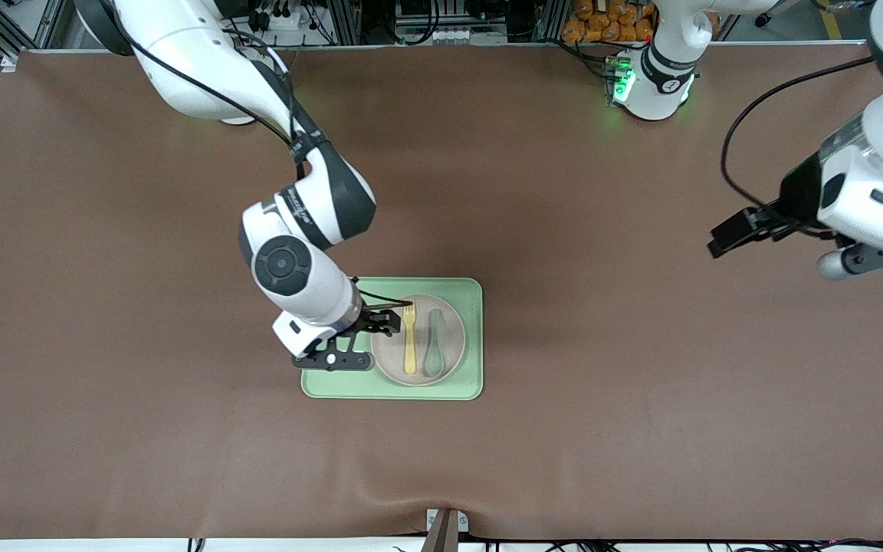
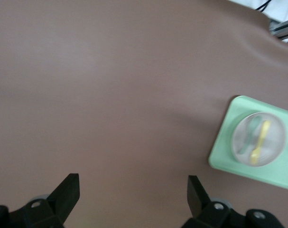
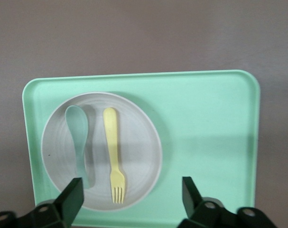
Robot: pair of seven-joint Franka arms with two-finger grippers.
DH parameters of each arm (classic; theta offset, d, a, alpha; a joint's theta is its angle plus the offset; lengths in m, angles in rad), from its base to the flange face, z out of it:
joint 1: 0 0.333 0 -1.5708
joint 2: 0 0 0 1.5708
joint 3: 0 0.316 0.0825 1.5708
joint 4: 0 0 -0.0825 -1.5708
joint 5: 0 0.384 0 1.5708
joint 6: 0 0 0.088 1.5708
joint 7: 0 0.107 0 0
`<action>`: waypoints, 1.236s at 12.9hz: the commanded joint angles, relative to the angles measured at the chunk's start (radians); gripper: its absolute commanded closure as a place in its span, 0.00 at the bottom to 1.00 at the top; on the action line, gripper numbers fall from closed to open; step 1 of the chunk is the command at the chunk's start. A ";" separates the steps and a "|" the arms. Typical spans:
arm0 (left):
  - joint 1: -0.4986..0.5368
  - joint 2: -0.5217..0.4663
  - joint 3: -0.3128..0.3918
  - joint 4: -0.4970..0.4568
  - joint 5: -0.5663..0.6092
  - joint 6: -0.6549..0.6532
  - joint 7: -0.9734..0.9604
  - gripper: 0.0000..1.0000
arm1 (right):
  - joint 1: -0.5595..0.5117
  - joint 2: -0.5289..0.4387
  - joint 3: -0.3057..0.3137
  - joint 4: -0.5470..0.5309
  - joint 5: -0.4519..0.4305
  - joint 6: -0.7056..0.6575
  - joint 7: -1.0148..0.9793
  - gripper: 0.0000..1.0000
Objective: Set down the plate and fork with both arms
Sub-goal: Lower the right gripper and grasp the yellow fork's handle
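Where the front view looks down on the brown worktop (image 1: pixel 564 230), a light-green tray (image 1: pixel 469 337) lies near the middle, and the plate (image 1: pixel 451 354) rests in it, taking up the part of the tray toward the left arm's end. On the plate lie the fork (image 1: pixel 409 345) and a grey-green spoon (image 1: pixel 434 345), side by side and close together, tines pointing toward the robots' bases and bowl away from them. The right claw (image 1: pixel 382 320) hangs low over the tray just at the plate's rim on the right arm's side, its fingers apart with nothing between them. The left claw (image 1: pixel 748 230) waits in the air over bare worktop toward the left arm's end, well apart from the tray.

In the left wrist view, the left claw (image 2: pixel 133 190) stands wide open over bare worktop, holding nothing; the tray (image 2: pixel 224 147) with the plate (image 2: pixel 243 147), fork (image 2: pixel 261 140) and spoon (image 2: pixel 250 133) shows farther off.

In the right wrist view, the right claw (image 3: pixel 132 192) has its fingers (image 3: pixel 72 197) spread, one over the plate's edge, the other over bare tray (image 3: pixel 205 123). The plate (image 3: pixel 139 142) holds the fork (image 3: pixel 113 152) and spoon (image 3: pixel 78 137); neither is gripped.
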 commanded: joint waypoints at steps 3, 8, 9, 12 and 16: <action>0.218 -0.125 -0.157 -0.133 0.029 -0.005 0.168 0.00 | 0.051 0.109 -0.010 0.050 -0.069 0.081 0.027 0.22; 0.132 -0.162 -0.080 -0.170 0.069 -0.004 0.202 0.00 | 0.094 0.172 -0.011 0.049 -0.130 0.138 0.082 0.32; 0.112 -0.164 -0.064 -0.172 0.069 -0.004 0.209 0.00 | 0.095 0.182 -0.011 0.049 -0.133 0.139 0.088 0.35; 0.119 -0.162 -0.066 -0.167 0.072 -0.011 0.217 0.00 | 0.100 0.198 -0.011 0.047 -0.135 0.151 0.088 0.40; 0.118 -0.159 -0.067 -0.161 0.072 -0.033 0.217 0.00 | 0.108 0.207 -0.011 0.046 -0.135 0.151 0.091 0.47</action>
